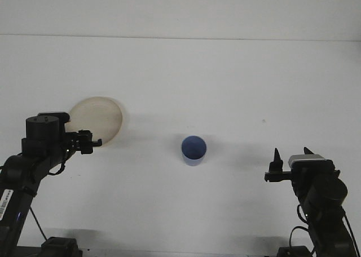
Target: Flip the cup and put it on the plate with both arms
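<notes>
A small blue cup (193, 150) stands alone on the white table (225, 88), near the middle. I cannot tell whether its top face is an opening or a base. A cream plate (100, 118) lies flat to its left. My left gripper (92, 142) is raised and points right, overlapping the plate's lower-left rim in this view, well left of the cup. My right gripper (291, 154) stands open and empty near the front right, pointing up, far from the cup.
The table's far edge meets a pale wall (180, 9) at the back. A tiny dark speck (263, 121) marks the table right of the cup. Both arm bases sit at the front corners.
</notes>
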